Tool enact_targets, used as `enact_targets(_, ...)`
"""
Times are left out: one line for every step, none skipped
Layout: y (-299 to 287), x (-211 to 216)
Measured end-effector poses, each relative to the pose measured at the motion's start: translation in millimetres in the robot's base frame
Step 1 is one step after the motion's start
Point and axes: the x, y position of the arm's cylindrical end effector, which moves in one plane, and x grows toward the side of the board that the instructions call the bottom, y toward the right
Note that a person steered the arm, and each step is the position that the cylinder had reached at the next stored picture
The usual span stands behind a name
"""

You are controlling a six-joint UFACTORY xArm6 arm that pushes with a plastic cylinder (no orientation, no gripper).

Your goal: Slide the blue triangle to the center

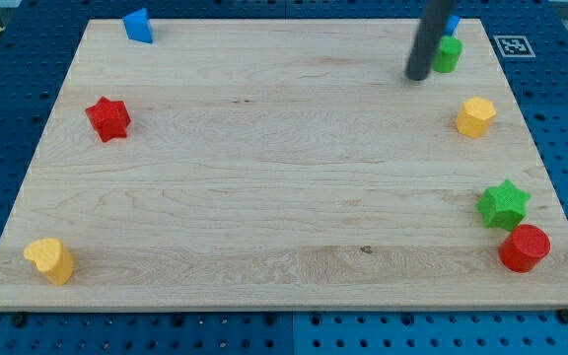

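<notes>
A blue block with a pointed top, seemingly the triangle, sits at the board's top left edge. My tip rests on the board near the top right, far to the right of that block. It is just left of a green block, close to it or touching. A second blue block peeks out behind the rod above the green one; its shape is hidden.
A red star lies at the left and a yellow block at the bottom left. A yellow hexagon, a green star and a red cylinder line the wooden board's right side.
</notes>
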Motion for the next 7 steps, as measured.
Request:
enact_targets(-99,0)
enact_targets(-209,0)
enact_targets(-317,0)
enact_targets(-401,-26)
enact_targets(-450,-86)
enact_targets(-451,-86)
enact_targets(-439,-109)
